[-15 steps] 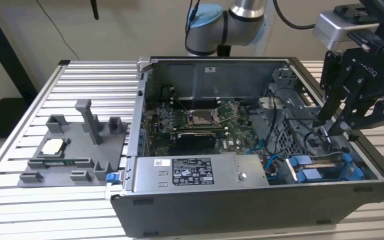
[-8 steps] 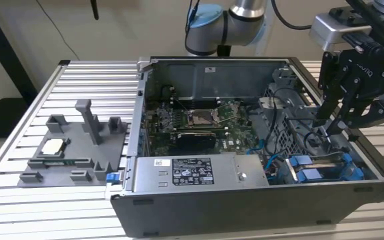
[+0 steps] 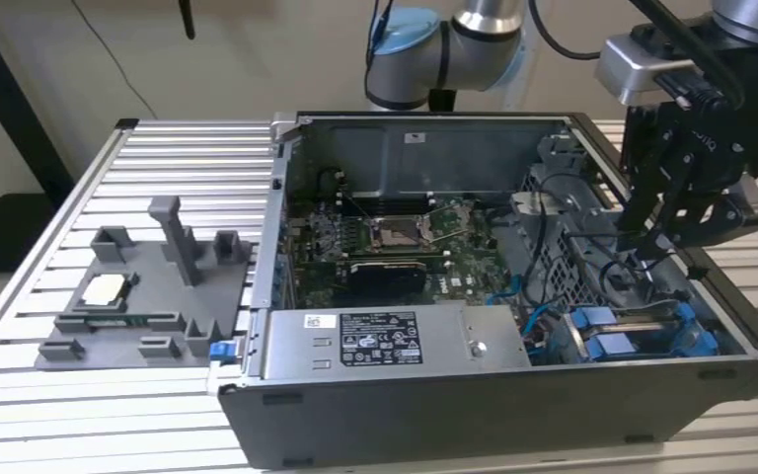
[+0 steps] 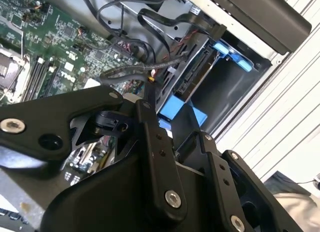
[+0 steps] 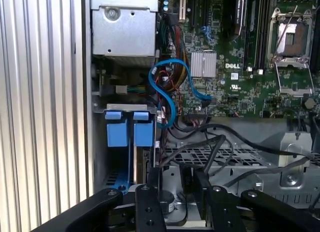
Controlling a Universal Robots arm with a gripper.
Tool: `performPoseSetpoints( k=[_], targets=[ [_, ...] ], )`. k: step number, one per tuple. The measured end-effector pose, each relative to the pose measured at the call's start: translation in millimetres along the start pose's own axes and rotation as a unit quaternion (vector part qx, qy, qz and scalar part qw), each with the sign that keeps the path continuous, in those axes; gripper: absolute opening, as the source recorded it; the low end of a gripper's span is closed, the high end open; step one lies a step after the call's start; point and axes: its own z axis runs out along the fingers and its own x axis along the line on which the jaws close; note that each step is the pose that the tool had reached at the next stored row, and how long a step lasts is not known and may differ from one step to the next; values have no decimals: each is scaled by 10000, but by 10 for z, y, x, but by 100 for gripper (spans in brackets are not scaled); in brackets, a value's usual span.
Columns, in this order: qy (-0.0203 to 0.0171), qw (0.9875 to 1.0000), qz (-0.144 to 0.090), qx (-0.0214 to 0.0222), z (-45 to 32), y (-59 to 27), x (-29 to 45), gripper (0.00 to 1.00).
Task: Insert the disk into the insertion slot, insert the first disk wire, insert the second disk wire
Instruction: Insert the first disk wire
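Near the insertion slot (image 3: 632,341) | we find the tool (image 3: 655,242) poised among cables (image 4: 125,70), suiting wire work | grip: cannot tell.

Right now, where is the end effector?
The end effector hangs at the exterior view's right, over the computer case, by black cables near the insertion slot.

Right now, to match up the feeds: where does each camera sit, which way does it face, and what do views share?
Exterior view: off the arm, raised, looking down into the open computer case; arm and claw at the exterior view's right.
First wrist view: on the wrist, looking down past the claw at the motherboard and blue-trimmed drive bay.
Second wrist view: on the wrist, looking obliquely past the claw at the same bay.
All three share motherboard and bay.
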Motion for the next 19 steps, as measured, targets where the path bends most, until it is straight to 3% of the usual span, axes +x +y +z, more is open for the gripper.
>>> performPoseSetpoints(
  k=[8,19],
  targets=[
    [-3,10000,36,17,37,24,-59,41],
    [-29,10000,41,21,61,27,-67,39]
  ],
)
